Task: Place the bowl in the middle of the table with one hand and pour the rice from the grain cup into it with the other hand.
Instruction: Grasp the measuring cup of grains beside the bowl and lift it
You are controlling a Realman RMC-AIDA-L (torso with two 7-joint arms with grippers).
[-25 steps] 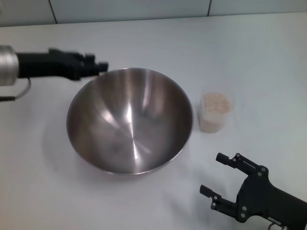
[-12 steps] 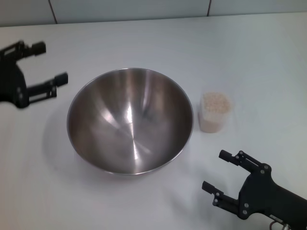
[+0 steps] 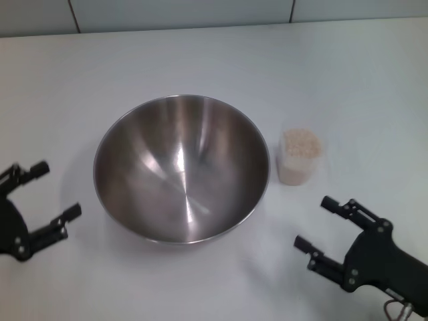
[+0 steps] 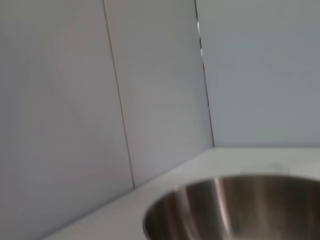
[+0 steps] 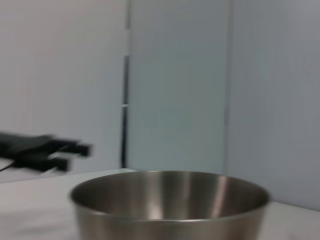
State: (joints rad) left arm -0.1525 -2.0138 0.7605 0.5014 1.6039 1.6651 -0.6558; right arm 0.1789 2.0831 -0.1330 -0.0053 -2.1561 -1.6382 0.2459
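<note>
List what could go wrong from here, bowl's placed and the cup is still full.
1. The grain cup is heaped with rice to its rim; a tilted grasp by the open right hand could spill grains onto the table.
2. The cup stands close beside the bowl, so the hand's fingers may knock the bowl.
3. The left hand is open and clear of the bowl, so nothing steadies it.

Left gripper (image 3: pixel 42 197) raised at near left edge, fingers spread apart, holding nothing. Right gripper (image 3: pixel 319 224) at near right, fingers also spread wide, empty, pointing forward and inward. Both hover apart from everything.
</note>
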